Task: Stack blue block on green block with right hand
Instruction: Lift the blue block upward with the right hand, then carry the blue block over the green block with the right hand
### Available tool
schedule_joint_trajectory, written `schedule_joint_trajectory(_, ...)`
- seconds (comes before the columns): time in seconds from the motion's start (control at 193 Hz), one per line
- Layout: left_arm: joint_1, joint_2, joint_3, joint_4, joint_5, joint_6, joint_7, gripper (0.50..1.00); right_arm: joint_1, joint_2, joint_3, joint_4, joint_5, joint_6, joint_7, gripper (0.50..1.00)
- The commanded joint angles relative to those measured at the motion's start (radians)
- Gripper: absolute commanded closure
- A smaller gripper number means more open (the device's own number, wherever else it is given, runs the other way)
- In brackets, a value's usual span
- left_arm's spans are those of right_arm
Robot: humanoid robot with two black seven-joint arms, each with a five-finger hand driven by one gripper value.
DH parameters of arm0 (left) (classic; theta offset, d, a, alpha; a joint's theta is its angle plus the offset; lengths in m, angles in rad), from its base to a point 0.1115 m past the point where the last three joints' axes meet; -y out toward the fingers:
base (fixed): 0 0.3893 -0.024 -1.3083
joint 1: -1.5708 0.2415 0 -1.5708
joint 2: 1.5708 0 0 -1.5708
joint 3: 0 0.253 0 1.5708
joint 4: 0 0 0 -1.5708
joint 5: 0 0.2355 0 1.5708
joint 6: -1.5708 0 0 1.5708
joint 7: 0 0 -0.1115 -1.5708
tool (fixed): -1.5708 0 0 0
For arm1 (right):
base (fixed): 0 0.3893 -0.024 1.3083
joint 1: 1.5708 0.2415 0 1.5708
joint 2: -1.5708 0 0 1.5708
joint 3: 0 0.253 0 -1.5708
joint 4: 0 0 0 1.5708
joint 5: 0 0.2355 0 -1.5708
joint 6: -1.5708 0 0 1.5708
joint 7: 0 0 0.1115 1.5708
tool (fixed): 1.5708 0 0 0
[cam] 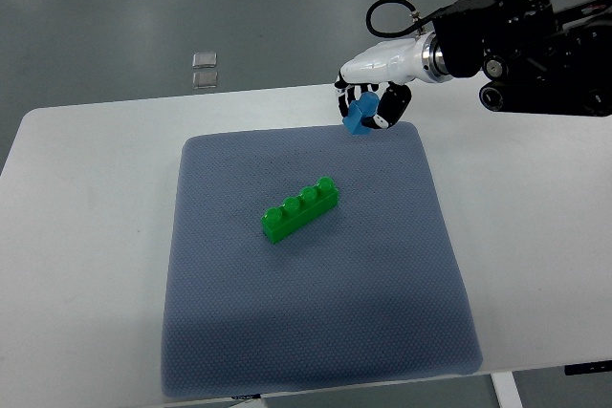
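Note:
A green block (300, 208) with a row of studs lies at an angle near the middle of the blue-grey mat (229, 312). My right hand (371, 104), white with black fingers, comes in from the right edge and hangs over the mat's far edge, up and right of the green block. Its fingers are curled around a small blue block (360, 116), held above the mat. The left arm does not show.
The mat lies on a white table (86, 236). Two small clear squares (204, 68) lie on the grey floor beyond the table's far edge. The right arm's black forearm (526, 40) stretches over the table's far right corner.

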Motion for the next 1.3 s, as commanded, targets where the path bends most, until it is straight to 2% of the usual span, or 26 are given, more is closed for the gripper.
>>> schedule_joint_trajectory(0.0,0.000,0.000,0.000,0.000,0.000,0.001,0.000,0.500,0.049,0.011,0.000,0.036,0.047,0.005,-0.001,0.879)
schedule_joint_trajectory(0.192,0.000,0.000,0.000,0.000,0.000,-0.001,0.000,0.500,0.123,0.079,0.000,0.070,0.147,0.027,-0.004,0.879)
schedule_joint_trajectory(0.378,0.000,0.000,0.000,0.000,0.000,-0.001,0.000,0.500,0.139,0.208,0.001,0.059,0.217,0.022,-0.007,0.879)
schedule_joint_trajectory(0.637,0.000,0.000,0.000,0.000,0.000,0.001,0.000,0.500,0.051,0.349,-0.014,-0.071,0.199,0.016,-0.010,0.877)
schedule_joint_trajectory(1.295,0.000,0.000,0.000,0.000,0.000,-0.001,0.000,0.500,-0.009,0.352,-0.091,-0.092,0.130,0.024,-0.027,0.871)
